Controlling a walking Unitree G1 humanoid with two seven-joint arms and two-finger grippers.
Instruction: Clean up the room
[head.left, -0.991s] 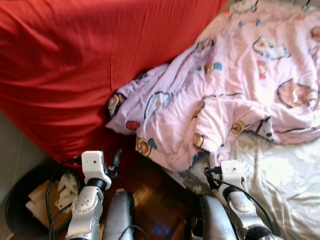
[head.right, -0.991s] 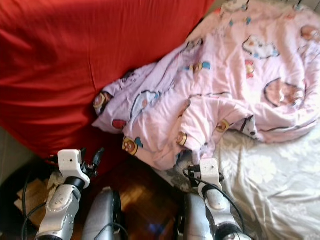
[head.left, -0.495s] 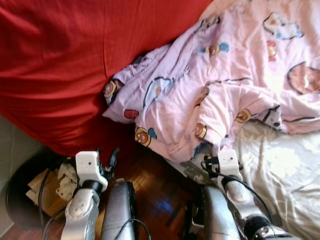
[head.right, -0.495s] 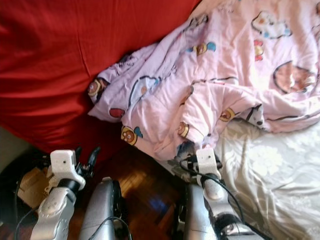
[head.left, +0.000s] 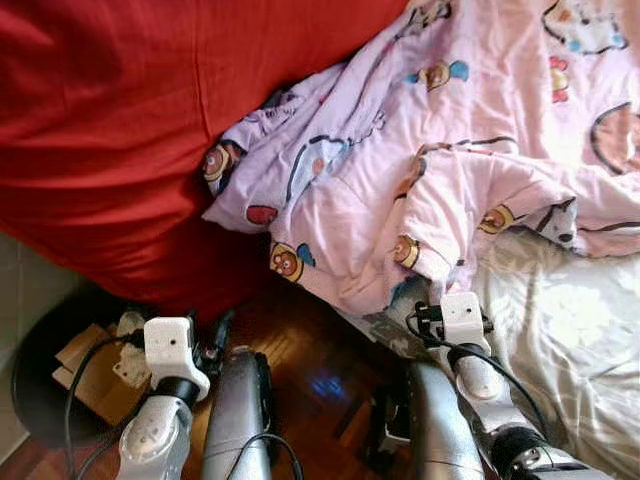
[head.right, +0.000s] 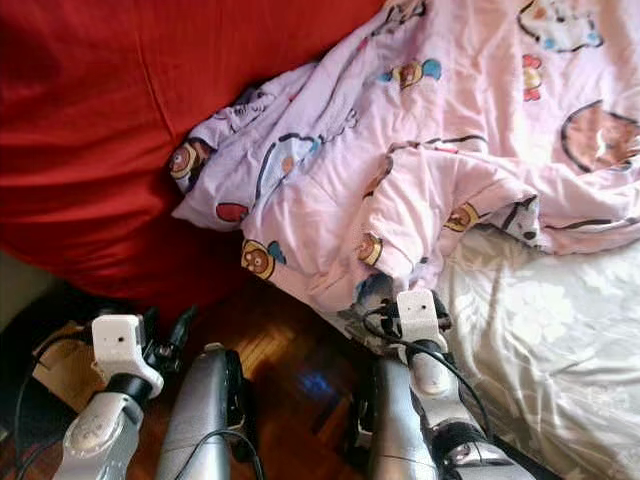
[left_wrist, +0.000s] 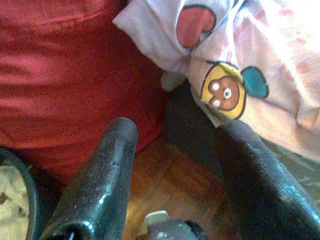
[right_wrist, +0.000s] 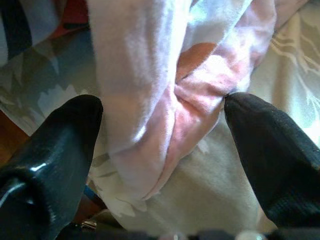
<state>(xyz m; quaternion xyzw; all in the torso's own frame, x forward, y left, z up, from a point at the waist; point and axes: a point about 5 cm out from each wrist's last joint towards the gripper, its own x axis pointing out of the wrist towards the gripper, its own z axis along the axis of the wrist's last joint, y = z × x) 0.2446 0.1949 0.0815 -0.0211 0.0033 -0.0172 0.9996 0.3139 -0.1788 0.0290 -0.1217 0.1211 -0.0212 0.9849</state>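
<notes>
A pink quilt (head.left: 440, 150) printed with cartoon bears lies crumpled across the bed, its lower hem hanging over the bed's edge. My right gripper (right_wrist: 160, 105) is open at that hem, and a hanging fold of the quilt (right_wrist: 150, 90) sits between its two black fingers. The right wrist (head.left: 462, 318) is just below the quilt's edge. My left gripper (left_wrist: 177, 129) is open and holds nothing. It hovers high over the wooden floor (left_wrist: 165, 185), beside the red cover (left_wrist: 65, 75) and a corner of the quilt.
A large red cover (head.left: 110, 130) drapes the left side down to the floor. A pale floral sheet (head.left: 560, 320) lies bare at the right. A black bin (head.left: 30, 340) with cardboard and paper stands at the lower left. Dark wooden floor (head.left: 310, 350) shows between my arms.
The camera has shifted, so the quilt sits higher in the picture. My left arm has sunk a little toward the floor. The right gripper stays at the quilt's hem.
</notes>
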